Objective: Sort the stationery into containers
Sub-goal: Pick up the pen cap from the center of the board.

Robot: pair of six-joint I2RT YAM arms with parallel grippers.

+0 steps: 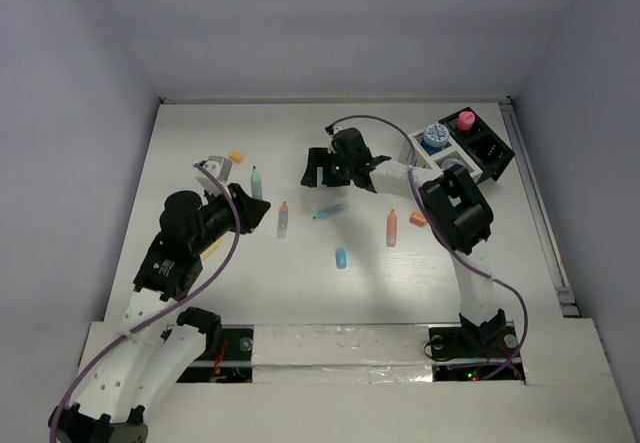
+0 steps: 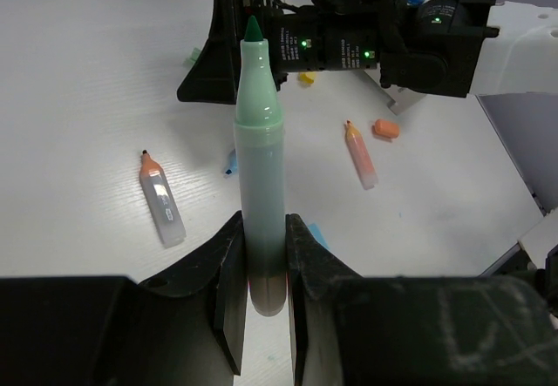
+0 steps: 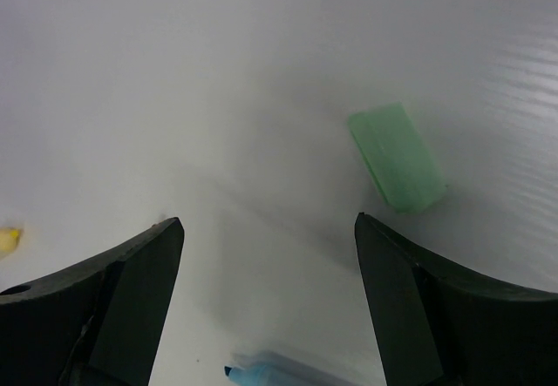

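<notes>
— Progress on the sort?

— Early, by the look of it. Inside the organizer (image 1: 498,155), upper right of the top view: only a blue jar (image 1: 434,135) and a pink jar (image 1: 466,119). Everything else outside it, spread across the middle and left.

— And the arms?

— Firm clamp of the left gripper (image 2: 264,238) on an uncapped mint marker (image 2: 259,159), left of centre, well apart from the organizer. Wide and empty, the right gripper (image 3: 268,238), hovering near centre above a mint cap (image 3: 397,158) and a blue marker (image 3: 279,373).

— Counts?

— Five markers: mint marker, blue marker, orange marker (image 1: 392,228), white marker (image 1: 283,218) with an orange tip, yellow marker. Five small pieces: mint cap, orange cap (image 1: 417,219), orange bit (image 1: 236,155), blue capsule (image 1: 341,258), yellow bit (image 2: 306,77). Two jars. One organizer.

— Left to do?

— Seemingly all ten loose items.
</notes>
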